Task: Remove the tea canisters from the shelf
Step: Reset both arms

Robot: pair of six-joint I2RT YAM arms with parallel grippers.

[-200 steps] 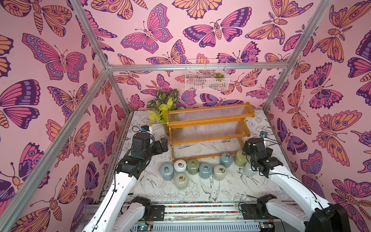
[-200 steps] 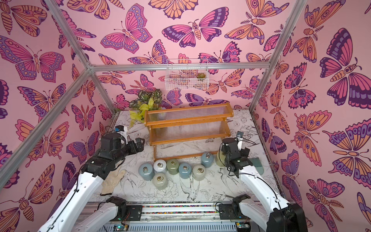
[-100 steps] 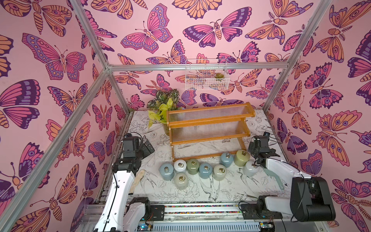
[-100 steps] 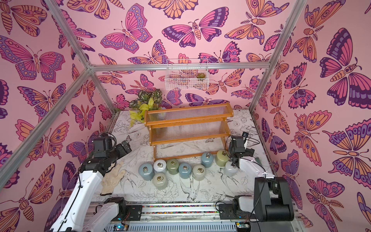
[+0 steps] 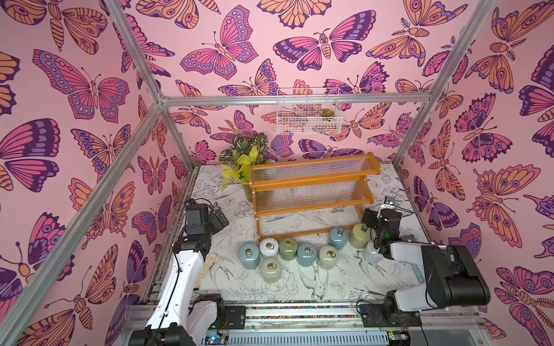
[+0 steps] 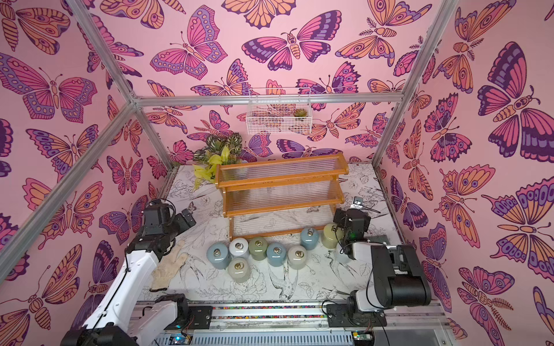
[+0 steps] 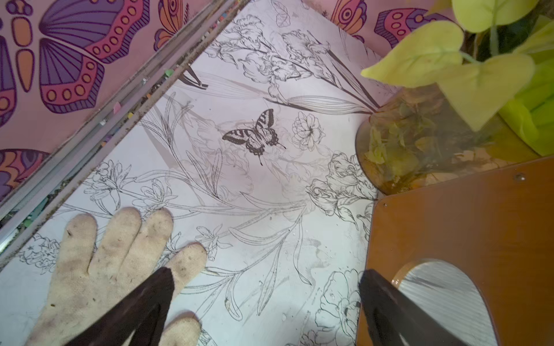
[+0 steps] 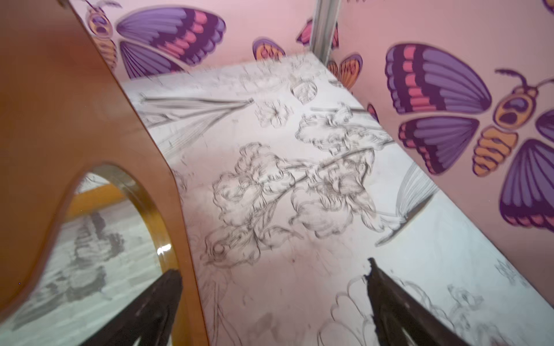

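**Ana:** What is on the left?

**Ben:** The left gripper (image 7: 265,278). Its jaws are wide apart and hold nothing. A dirty white glove (image 6: 168,268) lies near it.

**Ana:** Where are the tea canisters (image 5: 306,254)?

**Ben:** Standing in a bunch on the table (image 5: 299,287), just in front of the shelf (image 5: 311,182).

**Ana:** And on the right?

**Ben:** The right gripper (image 8: 272,269). Its jaws are wide apart too, beside the shelf's end.

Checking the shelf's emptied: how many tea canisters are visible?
9 tea canisters, all on the table before the shelf: five in a row, one nearer, two further right, one half hidden behind the right arm.
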